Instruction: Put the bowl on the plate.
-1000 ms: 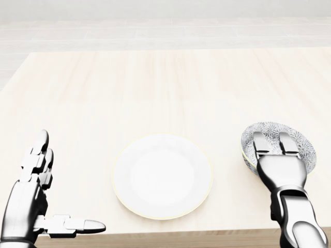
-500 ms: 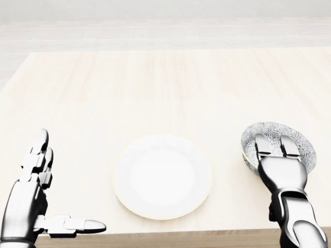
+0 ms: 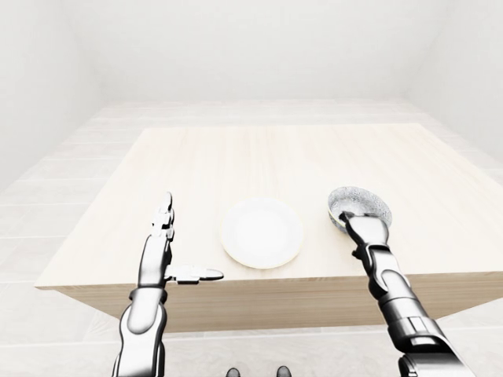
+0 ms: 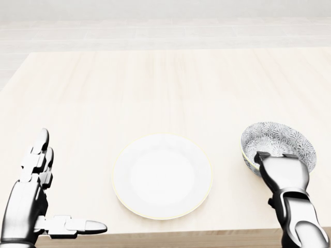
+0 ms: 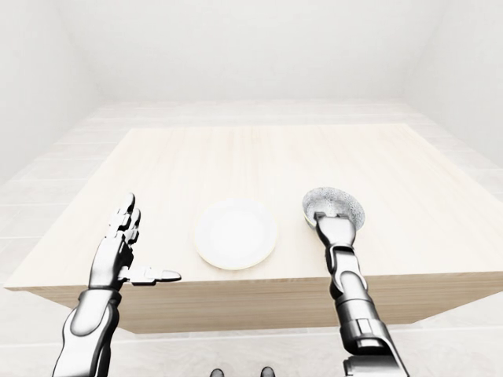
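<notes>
White plate [image 4: 162,176], grey-and-white floral-patterned bowl [image 4: 279,137], pale wood-grain table [image 4: 155,88]

Right of the plate [image 4: 162,175], the right hand [image 4: 282,173] covers the near rim of the bowl [image 4: 279,137]. Its curled fingertips and thumb are hidden, so whether they pinch the wall cannot be told. Its forearm runs off the head view's bottom edge. Left of the plate, the left hand [image 4: 31,200] is cut at the wrist by that edge. The near corners of the table [image 4: 155,77] fall outside that view. Below the plate in the left-eye view, two dark shapes [image 3: 233,372] are clipped and too small to name.
</notes>
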